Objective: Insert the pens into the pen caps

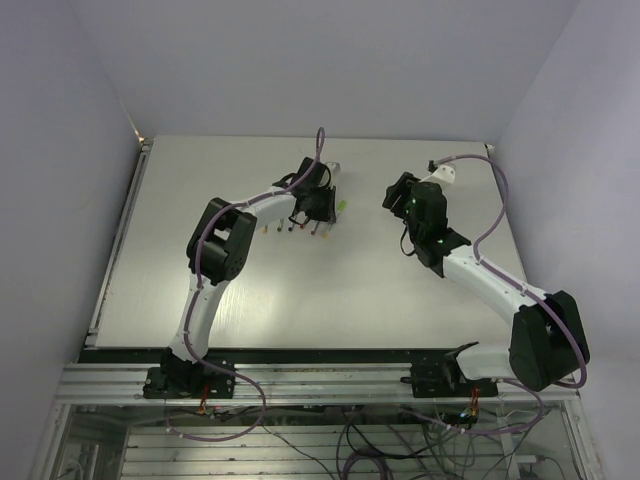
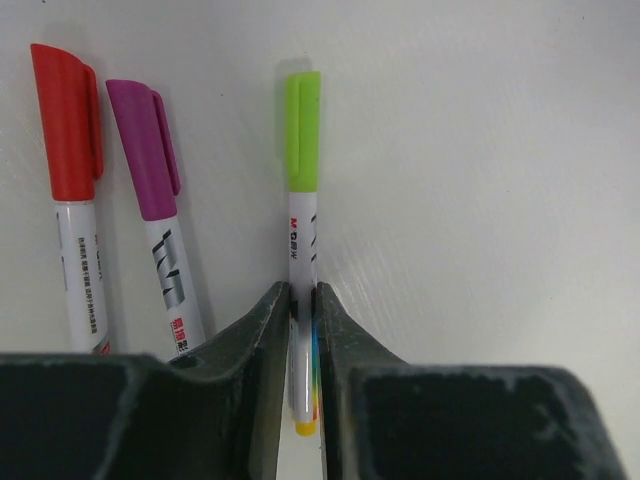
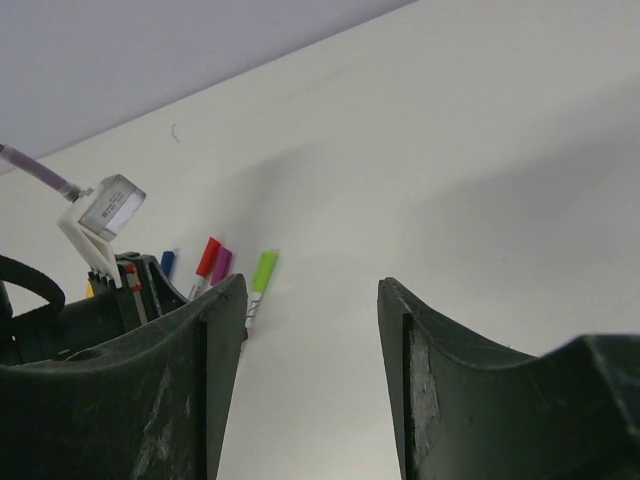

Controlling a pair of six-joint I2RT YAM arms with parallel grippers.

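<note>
In the left wrist view, three white pens lie on the table with caps fitted: red cap [image 2: 65, 120], purple cap [image 2: 145, 150] and light green cap [image 2: 302, 130]. My left gripper [image 2: 303, 300] is shut on the barrel of the light-green-capped pen [image 2: 302, 250], whose yellow rear end shows between the fingers. From the top, the left gripper [image 1: 318, 205] is over the row of pens [image 1: 290, 229], with the green cap [image 1: 341, 207] beyond it. My right gripper [image 1: 400, 190] is open and empty, raised to the right; its fingertips [image 3: 225, 300] frame bare table.
The right wrist view shows the capped pens in a row: blue [image 3: 167, 262], red [image 3: 208, 256], purple [image 3: 222, 262], light green [image 3: 264, 270], beside the left arm's wrist camera [image 3: 110, 208]. The table's back edge [image 1: 320, 138] meets the wall.
</note>
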